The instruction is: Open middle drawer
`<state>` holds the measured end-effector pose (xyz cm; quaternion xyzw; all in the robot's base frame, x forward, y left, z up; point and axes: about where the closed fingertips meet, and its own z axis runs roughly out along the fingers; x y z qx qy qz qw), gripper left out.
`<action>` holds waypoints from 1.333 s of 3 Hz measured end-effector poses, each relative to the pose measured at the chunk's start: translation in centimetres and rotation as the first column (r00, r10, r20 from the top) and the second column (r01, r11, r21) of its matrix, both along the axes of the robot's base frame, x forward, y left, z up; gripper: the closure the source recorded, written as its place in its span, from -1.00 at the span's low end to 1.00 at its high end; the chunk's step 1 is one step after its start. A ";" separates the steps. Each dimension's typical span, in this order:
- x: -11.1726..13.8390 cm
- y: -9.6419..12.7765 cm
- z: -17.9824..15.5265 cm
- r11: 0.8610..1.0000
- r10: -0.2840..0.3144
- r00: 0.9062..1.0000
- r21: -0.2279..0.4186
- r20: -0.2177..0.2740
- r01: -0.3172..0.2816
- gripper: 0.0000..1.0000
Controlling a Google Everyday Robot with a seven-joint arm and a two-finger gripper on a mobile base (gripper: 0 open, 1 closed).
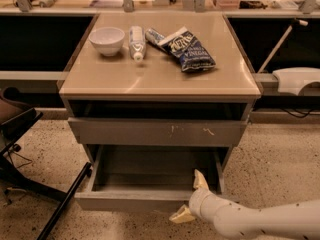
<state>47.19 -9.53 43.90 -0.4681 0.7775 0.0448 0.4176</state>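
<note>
Warm overhead light; sheen on tabletop [160,79]; pincer [191,198] pale at front of shadowed middle drawer [125,201].

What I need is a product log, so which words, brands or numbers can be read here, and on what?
Blue snack bag: white lettering, too blurred to read.
White tube: no legible text.
White bowl: no text.
Scratched drawer front: pale marks only, no text.
End effector, at the open drawer front edge: no text.

White bowl [106,39], tube [136,42] and blue bag [187,48] on tabletop [150,79]
</note>
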 end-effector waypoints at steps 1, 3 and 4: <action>3.1 -0.7 -3.4 0.998 0.037 0.993 -0.052 -0.108 -0.043 -1.00; 3.2 -2.0 -4.8 0.998 0.030 0.987 -0.053 -0.156 -0.038 -1.00; 3.2 -2.0 -4.7 0.998 0.030 0.987 -0.052 -0.156 -0.038 -1.00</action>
